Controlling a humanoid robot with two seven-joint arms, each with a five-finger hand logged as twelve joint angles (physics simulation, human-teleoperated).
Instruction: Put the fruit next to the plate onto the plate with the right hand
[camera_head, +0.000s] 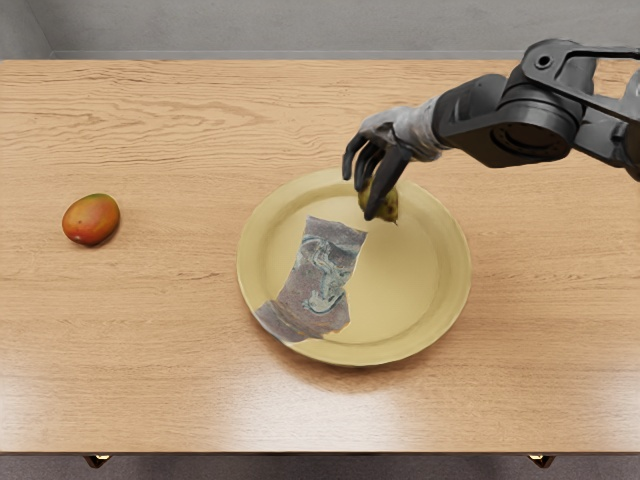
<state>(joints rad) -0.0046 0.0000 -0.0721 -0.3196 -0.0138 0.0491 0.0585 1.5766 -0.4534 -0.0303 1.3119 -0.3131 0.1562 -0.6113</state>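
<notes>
A yellow plate (430, 290) with a grey-blue picture patch in its middle lies on the wooden table, right of centre. My right hand (373, 172) comes in from the right edge and hovers over the plate's far part, fingers curled down around a small yellow-green fruit (387, 206). The fruit shows just below the fingertips, above the plate's surface; whether it touches the plate I cannot tell. A red-orange mango (91, 219) lies far left on the table, well apart from the plate. The left arm is out of view.
The wooden table (150, 340) stretches wide around the plate, with its front edge near the bottom of the picture. A grey wall runs behind the far edge.
</notes>
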